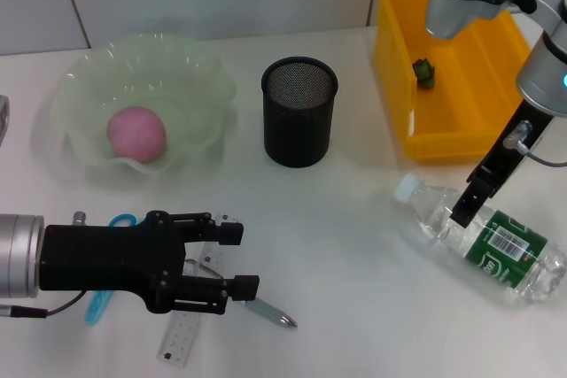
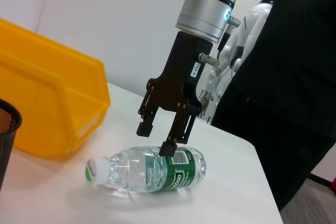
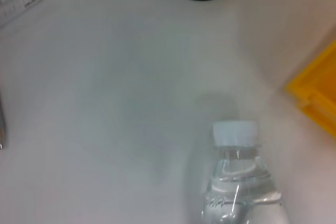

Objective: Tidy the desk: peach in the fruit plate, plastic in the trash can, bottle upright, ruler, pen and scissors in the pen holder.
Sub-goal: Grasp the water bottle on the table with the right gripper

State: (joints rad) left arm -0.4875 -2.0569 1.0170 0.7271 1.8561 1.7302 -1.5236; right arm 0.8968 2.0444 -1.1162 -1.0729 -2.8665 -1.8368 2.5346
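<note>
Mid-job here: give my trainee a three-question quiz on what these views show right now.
1. True or false: the bottle stands upright.
2. Where is the peach? A) on the table B) in the fruit plate C) in the trash can
3. Fill in: the right gripper hovers with open fingers over the ____.

Key: 1 false, it lies on its side. 2 B. 3 bottle. The left gripper is open over the ruler and pen.
</note>
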